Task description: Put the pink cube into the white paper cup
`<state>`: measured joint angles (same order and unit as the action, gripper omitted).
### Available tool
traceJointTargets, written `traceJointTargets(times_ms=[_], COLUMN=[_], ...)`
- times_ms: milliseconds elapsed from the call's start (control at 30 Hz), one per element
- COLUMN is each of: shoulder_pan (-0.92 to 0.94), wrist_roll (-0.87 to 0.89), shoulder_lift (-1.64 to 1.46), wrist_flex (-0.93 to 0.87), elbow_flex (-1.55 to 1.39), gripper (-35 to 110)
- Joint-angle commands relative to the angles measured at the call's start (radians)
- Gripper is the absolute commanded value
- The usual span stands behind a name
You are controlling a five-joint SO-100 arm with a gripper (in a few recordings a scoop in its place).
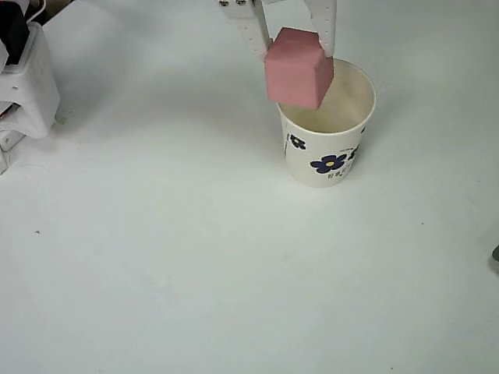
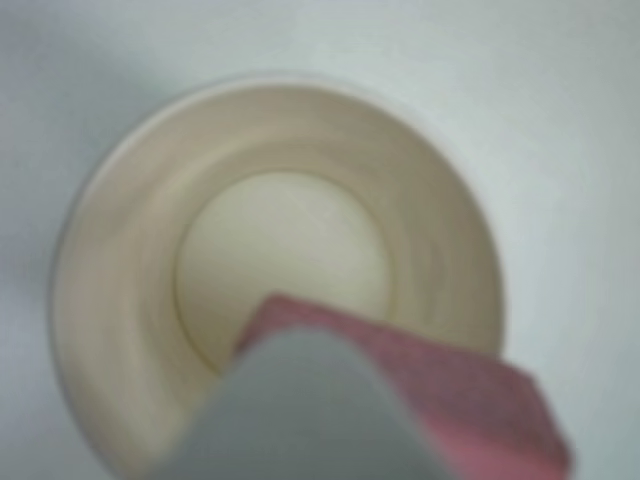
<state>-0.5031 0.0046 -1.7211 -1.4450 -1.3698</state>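
The job was nearly done: the gripper (image 1: 295, 48) had its two white fingers (image 1: 251, 29) clamped on the pink cube (image 1: 299, 68), which hung between them above the white paper cup (image 1: 327, 152), over the rim's left side in the overhead view. Only the drop remained. The cup below the fingertips looked empty, cream inside. The cube was matte, plain-faced and slightly tilted.

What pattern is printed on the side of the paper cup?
Dark blue flowers with yellow centres on the white paper cup, clearest in the overhead view.
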Motion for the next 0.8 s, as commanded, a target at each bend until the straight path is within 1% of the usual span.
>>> traceJointTargets(times_ms=[0,267,467,567,767], shoulder_pan=[-0.014,-0.029,-0.037,-0.038,-0.038], wrist_roll=[-0.015,-0.034,-0.031,-0.032,-0.046], shoulder_lift=[-0.011,0.104,0.132,0.132,0.133], wrist_flex=[-0.006,-0.012,-0.012,-0.014,-0.014], elbow_flex=[0.130,0.255,0.267,0.267,0.267], gripper=[12,12,12,20,26])
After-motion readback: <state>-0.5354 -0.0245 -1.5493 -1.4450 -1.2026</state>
